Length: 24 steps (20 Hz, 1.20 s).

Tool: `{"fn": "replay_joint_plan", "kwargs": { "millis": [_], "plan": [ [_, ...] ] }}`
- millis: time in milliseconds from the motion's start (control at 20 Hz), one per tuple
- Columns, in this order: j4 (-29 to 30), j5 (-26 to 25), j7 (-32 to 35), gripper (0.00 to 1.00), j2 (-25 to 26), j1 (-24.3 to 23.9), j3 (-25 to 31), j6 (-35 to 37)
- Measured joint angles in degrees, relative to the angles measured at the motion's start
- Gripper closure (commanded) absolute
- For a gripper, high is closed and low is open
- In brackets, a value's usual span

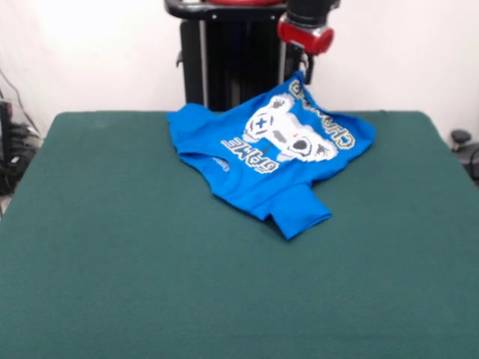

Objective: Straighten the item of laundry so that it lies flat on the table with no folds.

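The bright blue T-shirt [258, 176] lies crumpled on the far middle of the dark green table [150, 269]. Its white controller print and "GAME CHANGER" lettering face up and read upside down from here. One sleeve sticks out toward the near side, and the left part is folded over. The far edge of the shirt rises to a point under my gripper [299, 69], which comes down from the top below a red ring. The gripper is shut on that raised edge and holds it a little above the table. The fingertips are mostly hidden by the cloth.
The black pedestal [232, 60] stands right behind the shirt at the table's far edge. Cables [11, 149] hang off the table's left side, and a small dark object [460, 138] sits beyond the right corner. Bare green top spreads across the near half.
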Motion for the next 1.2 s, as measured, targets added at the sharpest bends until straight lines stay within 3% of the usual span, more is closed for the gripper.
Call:
{"fn": "replay_joint_plan", "kwargs": {
  "millis": [300,700,850,1200],
  "plan": [
    [0.02,-0.37,0.00,0.00,-1.86,-2.57,2.99,-0.12],
    [0.02,0.69,0.00,0.00,-10.21,-3.15,5.52,5.73],
    [-1.04,4.88,0.00,0.00,-14.04,1.47,2.64,10.17],
    [-6.13,14.17,0.00,0.00,-14.22,13.62,-6.56,11.77]
  ]
}}
